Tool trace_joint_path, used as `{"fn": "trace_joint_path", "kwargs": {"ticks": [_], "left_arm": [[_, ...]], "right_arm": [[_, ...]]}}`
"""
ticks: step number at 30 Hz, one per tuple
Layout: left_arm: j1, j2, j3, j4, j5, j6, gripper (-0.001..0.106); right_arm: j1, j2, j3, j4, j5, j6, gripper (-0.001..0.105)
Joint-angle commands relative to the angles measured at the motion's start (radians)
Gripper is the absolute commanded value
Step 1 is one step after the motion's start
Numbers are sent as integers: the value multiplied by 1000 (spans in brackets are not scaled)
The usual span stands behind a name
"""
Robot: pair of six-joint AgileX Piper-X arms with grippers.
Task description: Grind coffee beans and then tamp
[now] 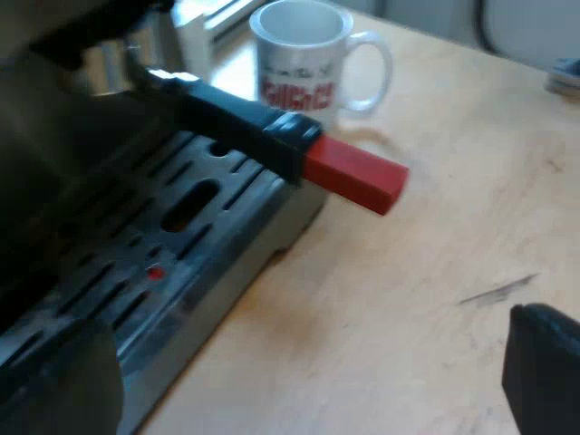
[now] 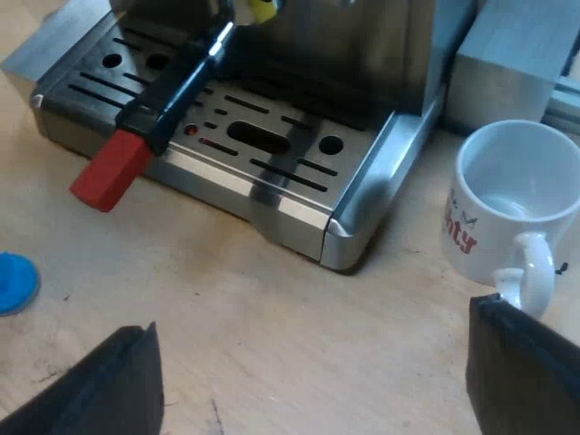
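Pale wooden table (image 1: 435,272) runs under both arms, with the espresso machine (image 1: 54,154) standing on it. My left gripper (image 1: 299,399) hangs above the bare wood with its two black fingers (image 1: 544,372) spread wide and nothing between them. Just ahead of it lies the machine's slotted steel drip tray (image 1: 195,245). Over that tray the holder (image 1: 236,122) juts out from the machine's front, its red end (image 1: 355,172) reaching past the tray's edge over the table. Beyond the red end, farther from the gripper, a white mug (image 1: 299,54) stands upright and empty; it carries red lettering that I cannot read. My right gripper (image 2: 313,390) is also wide open and holds nothing, poised over the table short of the tray's corner. The mug stands just beside one of its fingers (image 2: 526,372), handle turned toward it, the red print seeming to end in "ity". A blue tamper (image 2: 14,281) rests on the wood out past the other finger, below the holder's red end. A grey block (image 2: 507,63) stands beside the machine behind the mug.
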Motion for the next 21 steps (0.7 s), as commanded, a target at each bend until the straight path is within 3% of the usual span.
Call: {"fn": "trace_joint_path", "kwargs": {"ticks": [1,7,9,21], "left_arm": [[-5,6,37,-86,62,3,86],[-5,55,111,-145,69,3,86],[-5,78,142,-200,113,3,86],[-5,82,145,-312,130,2,86]], "right_arm": [[12,5,-11,-13,14,-8,70],[42,28,-8,-33,20,-8,70],[61,43,-8,-45,31,-8,70],[218,101,-8,-89,137,1,70]]}}
